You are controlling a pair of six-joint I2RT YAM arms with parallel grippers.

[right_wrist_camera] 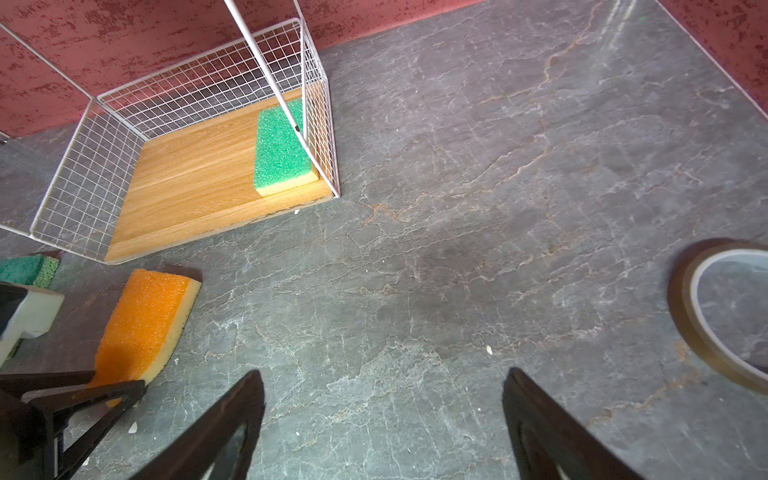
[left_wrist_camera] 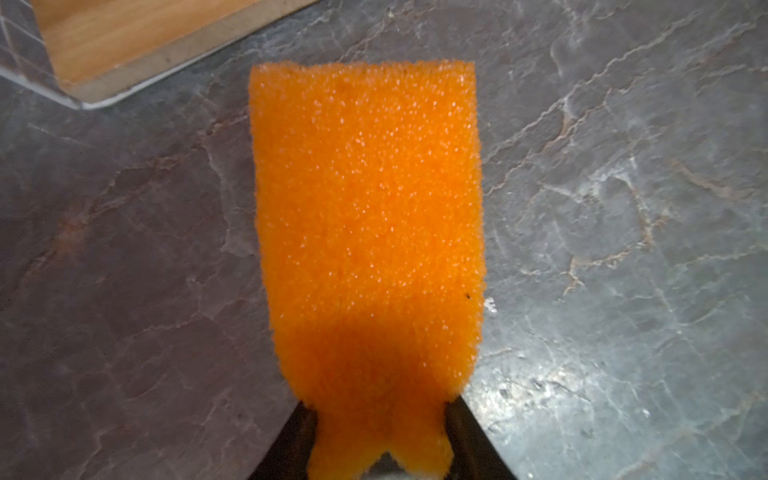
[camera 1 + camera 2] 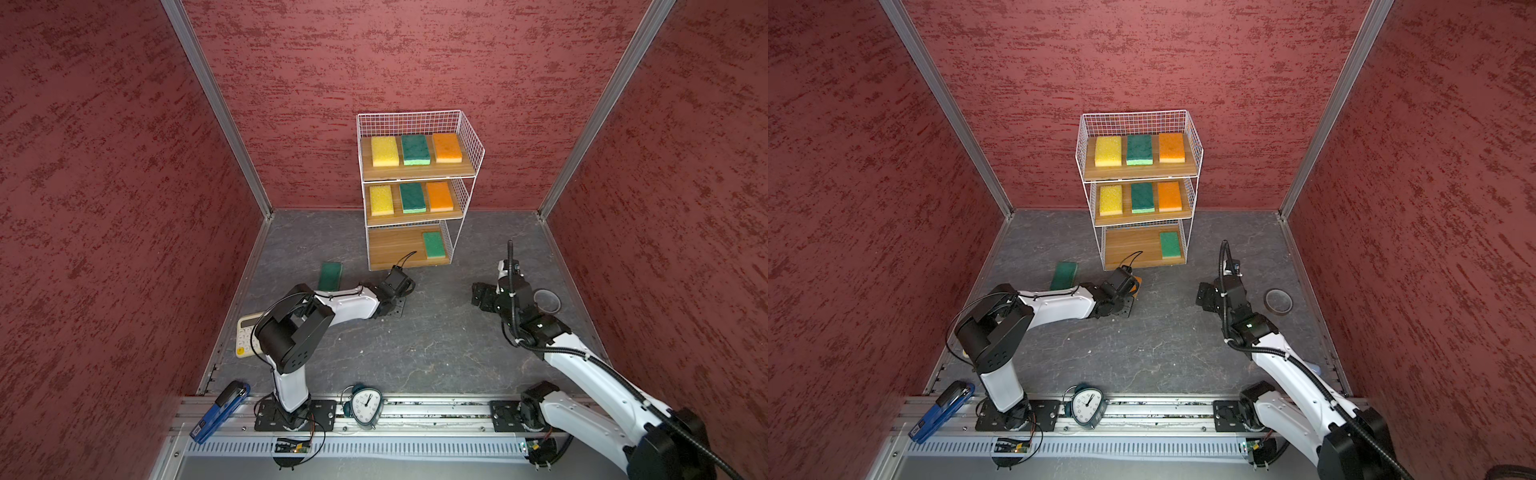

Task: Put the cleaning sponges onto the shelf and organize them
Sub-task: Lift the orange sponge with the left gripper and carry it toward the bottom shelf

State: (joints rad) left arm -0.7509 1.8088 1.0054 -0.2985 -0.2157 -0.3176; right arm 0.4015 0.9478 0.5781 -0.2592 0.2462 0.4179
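Seven sponges are up on the shelf (image 3: 390, 249): yellow, green and orange sit in a row on the top tier, the same trio sits on the middle tier, and one green lies at the right end of the bottom board. Two are left on the worktop (image 3: 415, 353). The orange sponge (image 2: 365, 208) sits just in front of the bottom board, and the left pincer (image 2: 380, 419) has its near end pinched between the jaws, foam squeezed in at the grip. Whether it is lifted clear is hard to tell. A green sponge (image 3: 330, 275) waits beside the left arm, untouched. The right pincer (image 1: 384, 374) hangs wide open and empty over bare worktop. So the job looks mostly done, with two spots on the bottom tier to fill. As for writing, nothing reads: the clock (image 3: 365, 405) numerals, the calculator (image 3: 247, 332) keys and a sticker on the blue stapler (image 3: 220, 409) are all too small.
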